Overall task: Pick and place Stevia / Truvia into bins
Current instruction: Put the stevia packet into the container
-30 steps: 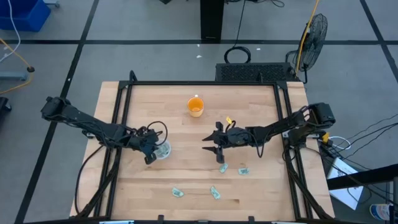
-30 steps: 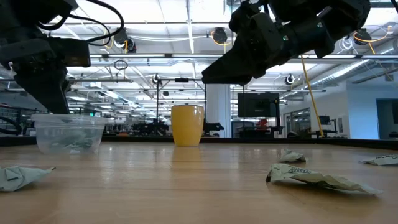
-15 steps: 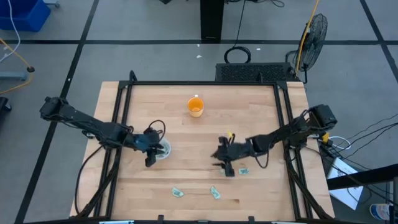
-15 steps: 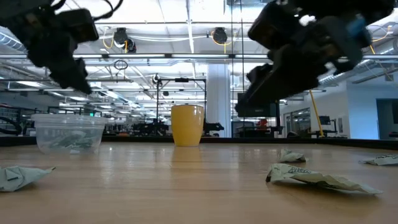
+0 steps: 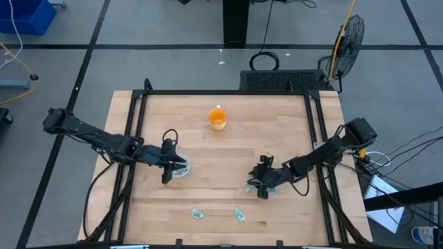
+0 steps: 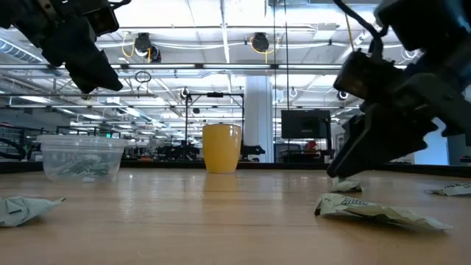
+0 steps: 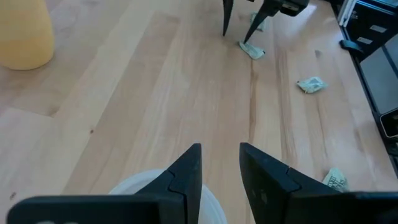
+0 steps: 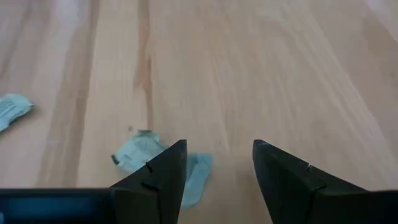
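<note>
Several pale green Stevia packets lie flat on the wooden table. My right gripper (image 5: 257, 187) is open and low over one packet (image 8: 140, 155), which lies under one finger and partly in the gap; whether it touches, I cannot tell. The low view shows that packet (image 6: 344, 185) just below the fingertips, with another (image 6: 379, 212) nearer. Two more (image 5: 197, 214) (image 5: 239, 214) lie toward the near edge. My left gripper (image 5: 173, 166) hangs open above the clear cup (image 5: 182, 168), which holds packets (image 6: 77, 168).
An orange cup (image 5: 217, 119) stands upright toward the far edge, apart from both arms. A black metal frame (image 5: 221, 93) runs around the table. A crumpled packet (image 6: 22, 208) lies close to the low camera. Bare wood lies between the two cups and the right gripper.
My right gripper has moved toward the near and right edges and come down to the packets on the table's right half. My left gripper has risen from beside the clear cup's rim to well above it. The cups and packets have stayed in place.
</note>
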Motion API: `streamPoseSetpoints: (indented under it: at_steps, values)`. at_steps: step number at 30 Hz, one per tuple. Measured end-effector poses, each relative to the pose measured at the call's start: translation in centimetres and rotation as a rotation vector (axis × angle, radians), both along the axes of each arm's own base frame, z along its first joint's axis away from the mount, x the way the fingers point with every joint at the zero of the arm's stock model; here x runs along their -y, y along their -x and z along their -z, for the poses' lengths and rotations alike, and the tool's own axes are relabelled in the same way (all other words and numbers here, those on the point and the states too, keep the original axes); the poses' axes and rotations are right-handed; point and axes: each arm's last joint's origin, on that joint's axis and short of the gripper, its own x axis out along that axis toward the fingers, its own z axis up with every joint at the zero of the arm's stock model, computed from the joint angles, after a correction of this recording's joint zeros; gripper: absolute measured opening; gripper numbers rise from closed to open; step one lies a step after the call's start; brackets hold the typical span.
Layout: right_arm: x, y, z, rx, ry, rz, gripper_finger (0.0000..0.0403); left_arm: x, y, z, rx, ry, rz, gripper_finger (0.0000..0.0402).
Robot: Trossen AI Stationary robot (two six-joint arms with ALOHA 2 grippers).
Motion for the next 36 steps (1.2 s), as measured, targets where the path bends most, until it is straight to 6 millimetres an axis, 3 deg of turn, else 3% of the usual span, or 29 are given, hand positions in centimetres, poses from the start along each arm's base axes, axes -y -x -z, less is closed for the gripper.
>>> streamPoseSetpoints:
  at_steps: [11, 27, 31, 36]
  values:
    - [0.4, 1.5, 1.1, 0.040, -0.044, 0.005, 0.0164, -0.1, 0.0, 0.0, 0.008, -0.017, -0.030, 0.0113]
    - [0.0, 1.6, 1.0, 0.029, -0.085, -0.069, 0.0009, -0.1, 0.0, 0.0, 0.010, -0.026, -0.034, 0.0113]
    - [0.0, 1.4, 0.8, 0.066, -0.042, -0.081, 0.0003, -0.1, 0.0, 0.0, 0.010, -0.028, -0.033, 0.0113]
    - [-0.4, 0.4, -0.8, 0.256, 0.001, -0.162, 0.0001, -0.1, 0.0, 0.0, 0.011, -0.027, -0.034, 0.0113]
